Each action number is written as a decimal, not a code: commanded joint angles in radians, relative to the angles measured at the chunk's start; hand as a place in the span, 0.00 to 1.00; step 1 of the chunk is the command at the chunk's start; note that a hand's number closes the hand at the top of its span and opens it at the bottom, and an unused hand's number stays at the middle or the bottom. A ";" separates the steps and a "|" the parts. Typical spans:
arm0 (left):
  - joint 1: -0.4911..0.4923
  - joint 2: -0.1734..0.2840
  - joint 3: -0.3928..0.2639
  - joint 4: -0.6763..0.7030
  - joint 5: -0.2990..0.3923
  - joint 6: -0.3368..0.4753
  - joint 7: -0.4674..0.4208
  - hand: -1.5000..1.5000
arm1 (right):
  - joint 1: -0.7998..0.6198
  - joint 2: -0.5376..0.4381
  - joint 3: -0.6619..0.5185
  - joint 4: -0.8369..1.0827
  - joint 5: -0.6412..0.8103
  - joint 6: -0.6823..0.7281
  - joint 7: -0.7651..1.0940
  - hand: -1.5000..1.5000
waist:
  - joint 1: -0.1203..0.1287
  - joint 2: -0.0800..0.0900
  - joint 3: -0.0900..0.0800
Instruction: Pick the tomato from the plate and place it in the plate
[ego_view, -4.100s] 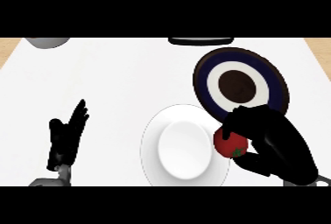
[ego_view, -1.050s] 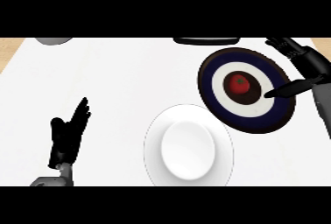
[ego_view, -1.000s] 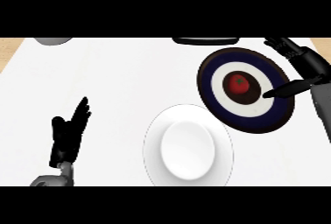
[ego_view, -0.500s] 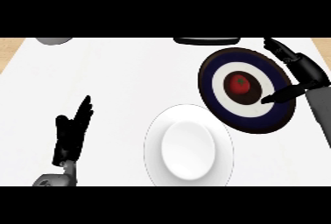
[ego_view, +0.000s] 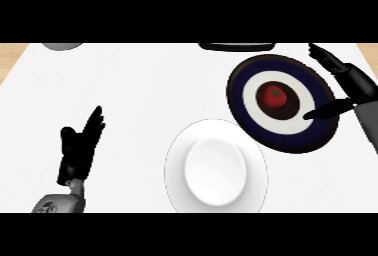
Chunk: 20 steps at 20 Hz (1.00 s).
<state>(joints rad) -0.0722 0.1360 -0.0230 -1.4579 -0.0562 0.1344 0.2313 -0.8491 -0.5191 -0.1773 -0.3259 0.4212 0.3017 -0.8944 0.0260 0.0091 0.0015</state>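
Note:
A red tomato (ego_view: 275, 97) lies in the dark centre of the ringed blue-and-white plate (ego_view: 249, 118) at the right. A plain white plate (ego_view: 177, 165) sits in front of it near the lower edge, with nothing on it. My right hand (ego_view: 351, 84) is open at the ringed plate's right rim, fingers pointing up and away, thumb over the rim, and it is off the tomato. At the lower left my left hand (ego_view: 80, 148) rests open, fingers up.
A grey bowl (ego_view: 62, 46) shows partly at the far left edge of the white counter. A dark flat object (ego_view: 236, 46) lies at the far edge above the ringed plate. Wooden floor shows at both top corners.
My right hand carried the tomato from the white plate to the ringed plate, let go, and has since drawn back to the right. The left hand has barely moved.

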 joint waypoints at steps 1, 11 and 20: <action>0.032 -0.011 -0.020 -0.021 -0.021 0.003 -0.020 0.50 | -0.019 -0.031 -0.010 0.065 0.002 0.061 -0.104 0.00 | 0.009 0.003 0.001; 0.005 -0.037 -0.038 -0.033 -0.034 0.014 0.008 0.50 | -0.010 -0.083 -0.032 0.141 0.000 -0.008 -0.141 0.00 | 0.023 0.011 0.003; -0.021 -0.015 -0.010 -0.017 -0.017 -0.007 0.015 0.50 | -0.019 -0.138 -0.090 0.170 -0.054 0.004 -0.140 0.00 | 0.037 0.017 0.004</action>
<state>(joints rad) -0.0796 0.1045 -0.0445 -1.4598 -0.0798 0.1379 0.2262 -0.8719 -0.6477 -0.2377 -0.1823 0.3909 0.2601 -0.9551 0.0548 0.0239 0.0048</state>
